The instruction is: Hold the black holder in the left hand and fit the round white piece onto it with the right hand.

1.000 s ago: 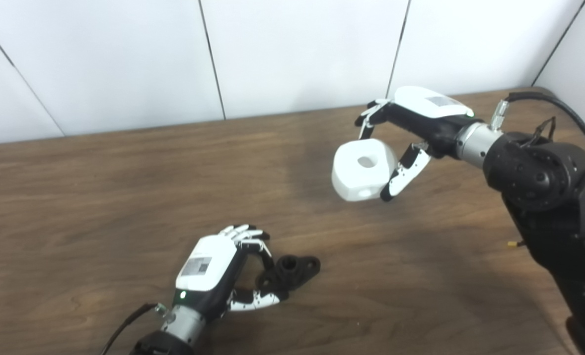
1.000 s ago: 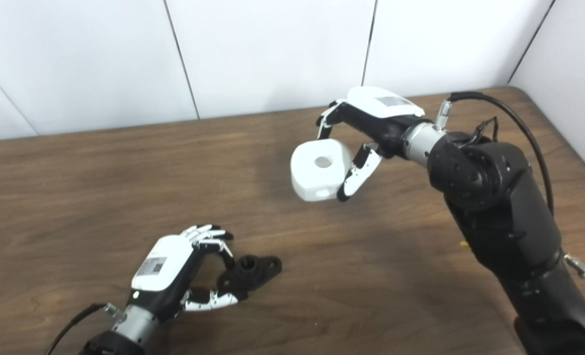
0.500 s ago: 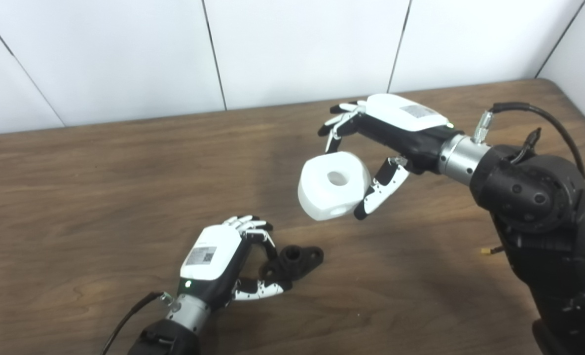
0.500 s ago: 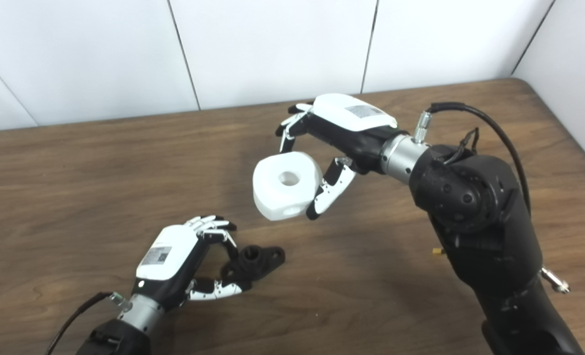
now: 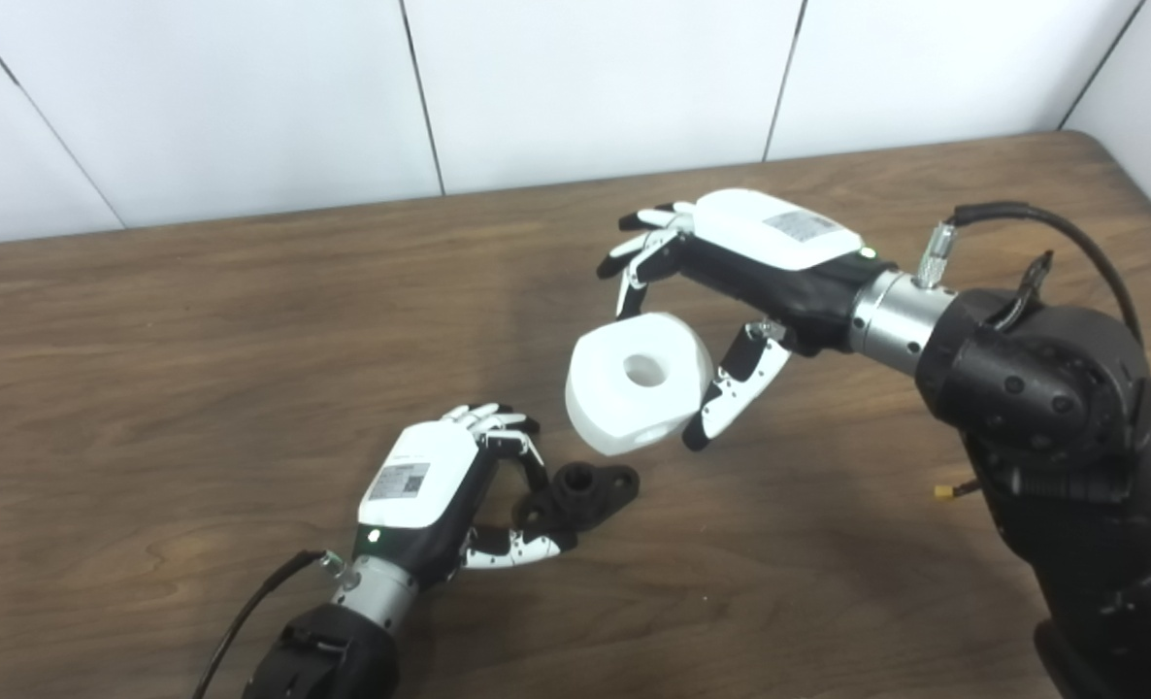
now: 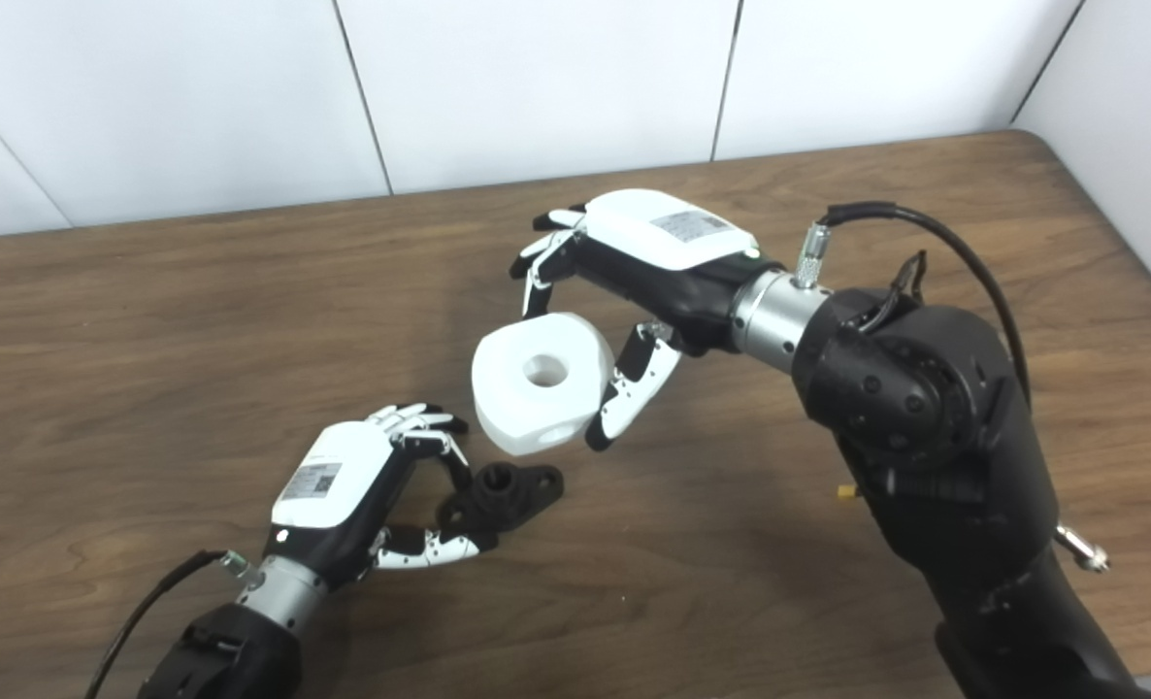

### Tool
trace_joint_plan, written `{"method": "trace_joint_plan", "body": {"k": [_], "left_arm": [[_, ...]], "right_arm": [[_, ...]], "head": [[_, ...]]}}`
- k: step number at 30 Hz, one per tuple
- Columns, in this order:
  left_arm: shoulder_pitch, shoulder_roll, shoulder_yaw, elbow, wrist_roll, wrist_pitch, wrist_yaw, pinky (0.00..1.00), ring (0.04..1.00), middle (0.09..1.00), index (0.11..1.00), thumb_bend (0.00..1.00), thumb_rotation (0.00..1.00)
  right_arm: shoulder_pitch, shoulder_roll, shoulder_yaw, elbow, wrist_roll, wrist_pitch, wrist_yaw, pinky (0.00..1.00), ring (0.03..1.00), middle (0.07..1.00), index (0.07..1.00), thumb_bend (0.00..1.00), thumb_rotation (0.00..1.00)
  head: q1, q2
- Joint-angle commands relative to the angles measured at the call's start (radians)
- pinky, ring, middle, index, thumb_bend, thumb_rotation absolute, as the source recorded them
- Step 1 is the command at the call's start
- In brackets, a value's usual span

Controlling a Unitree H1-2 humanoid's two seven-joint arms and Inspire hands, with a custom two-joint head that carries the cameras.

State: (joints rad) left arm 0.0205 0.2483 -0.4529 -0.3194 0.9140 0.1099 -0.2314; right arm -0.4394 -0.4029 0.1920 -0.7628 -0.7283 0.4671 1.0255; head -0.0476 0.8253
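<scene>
The black holder [image 5: 583, 488] is a small flanged piece with a short round stub, low over the wooden table [image 5: 197, 320] near the front. My left hand [image 5: 435, 495] is shut on its left end, fingers above and thumb below. The round white piece [image 5: 637, 382], a thick ring with a centre hole, hangs in the air just up and right of the holder. My right hand [image 5: 731, 267] is shut on it, fingers on the far side and thumb on the near right side. A small gap separates the white piece from the holder.
White wall panels [image 5: 585, 87] rise behind the table's far edge. The table's right corner [image 6: 1032, 146] lies at the upper right. My right arm's dark bulk [image 5: 1070, 437] covers the right side. A small yellow bit [image 5: 942, 493] shows beside that arm.
My right hand has carried the white piece leftward and down toward the holder, closing most of the gap. The left hand keeps its hold on the holder. The view has shifted a little.
</scene>
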Motion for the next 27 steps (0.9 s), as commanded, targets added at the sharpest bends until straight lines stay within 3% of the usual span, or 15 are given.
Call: {"method": "trace_joint_plan", "body": {"k": [1, 10, 19, 27], "left_arm": [[0.017, -0.001, -0.027, 0.012, 0.016, 0.018, -0.071, 0.90, 0.874, 0.801, 0.489, 0.51, 0.06], [0.016, -0.022, -0.046, -0.001, 0.040, 0.043, -0.084, 0.89, 0.871, 0.797, 0.489, 0.51, 0.06], [0.015, -0.035, -0.057, -0.021, 0.051, 0.065, -0.109, 0.88, 0.879, 0.807, 0.489, 0.51, 0.06], [0.011, -0.053, -0.057, -0.040, 0.076, 0.095, -0.143, 0.91, 0.885, 0.808, 0.489, 0.51, 0.06]], "right_arm": [[-0.024, 0.003, -0.009, -0.016, -0.002, 0.001, -0.005, 1.00, 0.967, 0.833, 0.483, 0.52, 0.13], [0.015, 0.002, 0.014, -0.001, 0.009, -0.029, -0.063, 1.00, 0.953, 0.823, 0.482, 0.52, 0.14], [0.036, -0.009, 0.039, 0.009, 0.009, -0.022, -0.065, 1.00, 0.960, 0.836, 0.483, 0.52, 0.14], [0.064, -0.004, 0.072, 0.047, 0.021, -0.061, -0.108, 1.00, 0.952, 0.830, 0.483, 0.52, 0.14]], "head": [[0.005, 0.003], [0.093, 0.004], [0.076, 0.026], [0.093, 0.029]]}}
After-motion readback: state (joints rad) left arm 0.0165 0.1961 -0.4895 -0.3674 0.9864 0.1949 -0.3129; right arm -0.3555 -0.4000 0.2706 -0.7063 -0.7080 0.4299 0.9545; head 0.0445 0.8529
